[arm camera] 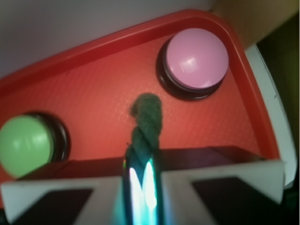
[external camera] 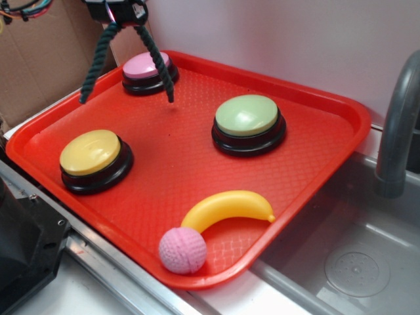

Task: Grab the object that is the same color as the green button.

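Jaws [external camera: 123,14] are pinched tight on the middle of the green rope [external camera: 98,56], which hangs above the red tray [external camera: 197,164] near the pink button [external camera: 148,71], both ends drooping. It looks light, limp and rough enough to grip; mid-length suits it. Green button [external camera: 247,122], banana [external camera: 226,207] and pink ball [external camera: 182,250] lie well clear.

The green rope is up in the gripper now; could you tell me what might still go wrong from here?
1. The gripper pinches the rope only at its middle, both ends dangling free, so the flexible piece might slip out during a quick move.
2. One hanging end sits just in front of the pink button; a low sideways move could drag it across that button or the tray rim.
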You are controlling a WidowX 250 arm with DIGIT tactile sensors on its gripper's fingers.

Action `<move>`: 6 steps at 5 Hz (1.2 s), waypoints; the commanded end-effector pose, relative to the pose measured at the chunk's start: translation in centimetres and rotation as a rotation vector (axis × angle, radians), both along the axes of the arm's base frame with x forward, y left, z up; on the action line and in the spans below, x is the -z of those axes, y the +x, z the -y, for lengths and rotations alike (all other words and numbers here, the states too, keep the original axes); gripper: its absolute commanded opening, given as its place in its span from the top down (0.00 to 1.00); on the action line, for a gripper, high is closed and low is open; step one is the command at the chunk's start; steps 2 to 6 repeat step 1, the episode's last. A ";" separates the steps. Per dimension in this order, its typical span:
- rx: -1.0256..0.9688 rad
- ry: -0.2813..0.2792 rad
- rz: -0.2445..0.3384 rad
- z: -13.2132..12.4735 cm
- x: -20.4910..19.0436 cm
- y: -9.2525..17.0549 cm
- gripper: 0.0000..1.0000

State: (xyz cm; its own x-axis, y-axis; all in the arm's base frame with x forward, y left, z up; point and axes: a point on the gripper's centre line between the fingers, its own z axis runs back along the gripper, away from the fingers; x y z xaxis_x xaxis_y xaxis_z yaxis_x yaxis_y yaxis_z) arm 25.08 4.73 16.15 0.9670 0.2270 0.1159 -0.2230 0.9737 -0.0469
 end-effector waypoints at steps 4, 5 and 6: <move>0.071 0.032 0.099 -1.8 -2.7 -0.5 1.00; 0.071 0.032 0.099 -1.8 -2.7 -0.5 1.00; 0.071 0.032 0.099 -1.8 -2.7 -0.5 1.00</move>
